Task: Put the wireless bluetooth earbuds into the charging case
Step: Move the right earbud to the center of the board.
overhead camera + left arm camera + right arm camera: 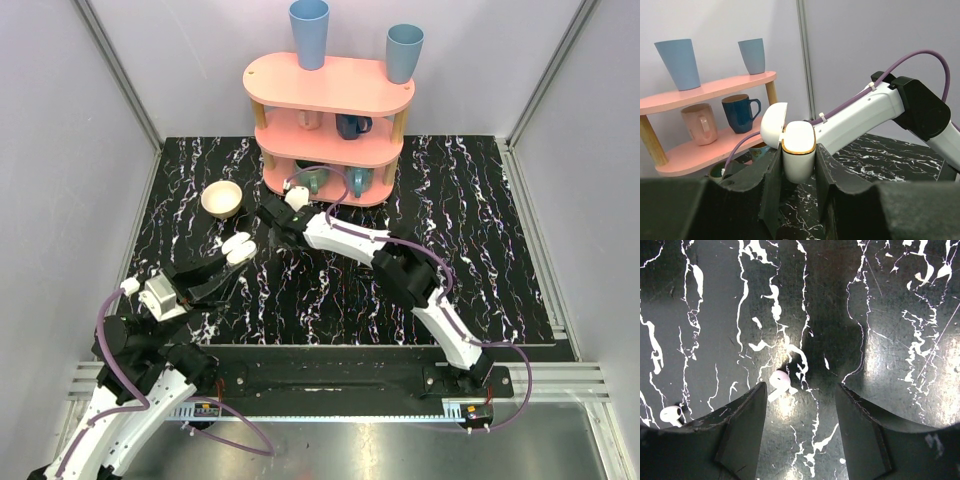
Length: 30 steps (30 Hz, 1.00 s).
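From overhead, your left gripper (232, 256) is clamped on the white charging case (240, 245). It holds the case over the left part of the black marbled table (500, 250). A cream bowl (222, 198) sits on the table just beyond the case. Your right gripper (272, 218) reaches in from the right and hangs low between the bowl and the pink shelf (330, 85). From up here you cannot tell how its jaws stand, and the earbuds cannot be made out.

Through the left wrist camera, the charging case (799, 150) stands upright, pinched on both sides by the left gripper (799, 172) and its dark fingers (771, 182). A gold band rings the case's mouth, and the lid (774, 125) is tipped back to the left. The white right arm (860, 112) crosses behind the case. Farther back the shelf (710, 90) carries two blue cups (679, 62) on top. A pink mug (700, 123) and a dark blue mug (740, 112) stand on the level below.

Through the right wrist camera you look straight down at the table (900, 315). The right gripper (800, 387) has its jaws apart and grips nothing. The first earbud (780, 381) lies on the table between the fingers, just beside the left-hand one in this view. You cannot tell whether it touches that finger. The second earbud (671, 414) lies off to the left, outside the fingers and apart from the first.
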{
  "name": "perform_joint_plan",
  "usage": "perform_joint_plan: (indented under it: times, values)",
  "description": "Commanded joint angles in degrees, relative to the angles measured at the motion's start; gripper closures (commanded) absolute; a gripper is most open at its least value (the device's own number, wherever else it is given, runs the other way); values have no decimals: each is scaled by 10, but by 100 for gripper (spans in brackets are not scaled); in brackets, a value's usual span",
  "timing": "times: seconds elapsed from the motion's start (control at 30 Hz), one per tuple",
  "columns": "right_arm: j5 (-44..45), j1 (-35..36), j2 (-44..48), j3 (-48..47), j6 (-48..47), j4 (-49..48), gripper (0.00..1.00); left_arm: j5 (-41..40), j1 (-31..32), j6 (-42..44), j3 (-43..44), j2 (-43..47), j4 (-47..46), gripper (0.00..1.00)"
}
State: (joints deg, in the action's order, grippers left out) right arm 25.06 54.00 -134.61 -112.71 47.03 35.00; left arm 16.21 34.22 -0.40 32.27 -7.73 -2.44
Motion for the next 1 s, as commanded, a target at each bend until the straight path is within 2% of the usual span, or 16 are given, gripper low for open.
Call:
perform_joint_plan:
  times: [0.0,0.3,0.97]
  values:
    - [32,2,-21,-48,22,12,37,-17,-1,18,22,6,-1,100]
    - [36,4,-50,-90,23,37,39,-17,-1,21,18,12,7,100]
    - [20,17,-82,-121,45,61,48,-28,-1,23,9,24,7,100]
